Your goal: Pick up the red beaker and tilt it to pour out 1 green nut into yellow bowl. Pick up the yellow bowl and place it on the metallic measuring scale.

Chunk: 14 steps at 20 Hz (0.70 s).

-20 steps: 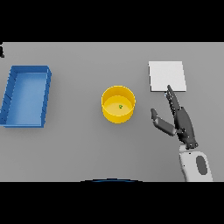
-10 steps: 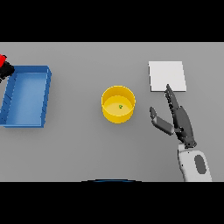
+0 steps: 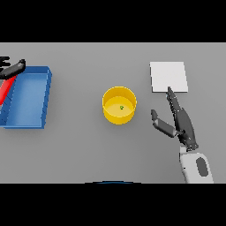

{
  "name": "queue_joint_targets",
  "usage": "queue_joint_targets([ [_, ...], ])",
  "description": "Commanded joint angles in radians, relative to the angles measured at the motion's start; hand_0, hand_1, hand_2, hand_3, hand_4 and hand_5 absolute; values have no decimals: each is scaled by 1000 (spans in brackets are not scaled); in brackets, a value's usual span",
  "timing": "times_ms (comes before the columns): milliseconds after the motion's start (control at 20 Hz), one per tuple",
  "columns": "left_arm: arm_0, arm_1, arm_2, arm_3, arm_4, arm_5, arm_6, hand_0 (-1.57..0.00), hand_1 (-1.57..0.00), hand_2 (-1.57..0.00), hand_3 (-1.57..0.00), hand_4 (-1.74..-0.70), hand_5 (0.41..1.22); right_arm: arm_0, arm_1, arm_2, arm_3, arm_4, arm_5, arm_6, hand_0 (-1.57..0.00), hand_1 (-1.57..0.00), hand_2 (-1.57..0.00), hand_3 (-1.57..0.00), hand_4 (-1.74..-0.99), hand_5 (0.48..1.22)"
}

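The yellow bowl [image 3: 119,105] stands upright near the middle of the grey table [image 3: 79,150], touching nothing. One small green nut [image 3: 122,107] lies on its floor, just right of centre; it is too small to make out any shape.

At about 3 o'clock from the bowl, the right robot hand [image 3: 180,122] hovers or rests over the table with its fingers straight and close together, pointing toward 12 o'clock, and the thumb spread out toward the bowl. It holds nothing. Whether the palm touches the table cannot be told from this view. Its fingertips reach just to the near edge of the flat pale square scale [image 3: 168,77], which lies at about 2 o'clock from the bowl, well apart from it.

At 9 o'clock from the bowl sits a blue tray [image 3: 44,99], its left side cut off by the frame edge. Over the tray's far left corner the left robot hand [image 3: 12,68] shows only in part, dark fingers jutting in from the frame edge. A red beaker [image 3: 4,90] shows as a slanted red strip below those fingers, mostly cut off. Whether the fingers are closed round it cannot be told.
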Motion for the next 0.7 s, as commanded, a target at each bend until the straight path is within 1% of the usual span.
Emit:
queue_joint_targets([
  [0,-3,-5,-10,11,-11,-6,6,-321,-271,-244,-151,-794,659,9,0,3,-15,4,-3,-7,1,1,1,1,-1315,724],
  [100,-17,-16,-22,25,-19,-24,19,-205,-173,-156,-97,-778,655,-9,-16,-10,-3,5,-5,14,1,1,1,1,-1308,717],
  [150,-15,-6,-25,19,-18,-27,20,-164,-138,-124,-77,-775,655,-9,-17,-8,-1,10,-7,13,1,1,1,1,-1307,717],
  [250,-16,-13,-36,26,-47,-3,4,-105,-88,-79,-49,-746,655,-9,-22,-7,-13,15,-9,17,1,1,1,1,-1300,717],
  [350,-1,-16,-35,29,-52,20,-20,-67,-56,-50,-31,-734,658,2,2,9,-6,11,-3,16,1,1,1,1,-1279,713],
  [400,2,-22,-26,28,-47,36,-34,-53,-45,-40,-25,-730,661,-13,-1,13,-7,22,-6,41,1,1,1,1,-1277,704],
  [450,9,-19,-19,30,-43,46,-51,-42,-36,-32,-19,-728,664,-19,-7,28,-17,67,-27,65,1,1,1,1,-1281,688],
  [500,-2,-18,-12,29,-40,44,-54,-34,-28,-25,-15,-723,667,-35,-21,39,-17,117,-49,94,1,1,1,1,-1262,675],
  [550,-4,-22,-12,24,-41,55,-56,-27,-22,-20,-12,-718,675,-58,-41,47,-22,139,-43,108,1,1,1,1,-1222,662],
  [650,2,-34,-13,12,-37,69,-59,-17,-14,-12,-7,-720,685,-102,-75,71,-10,132,23,57,-13,1,1,1,-1167,672],
])
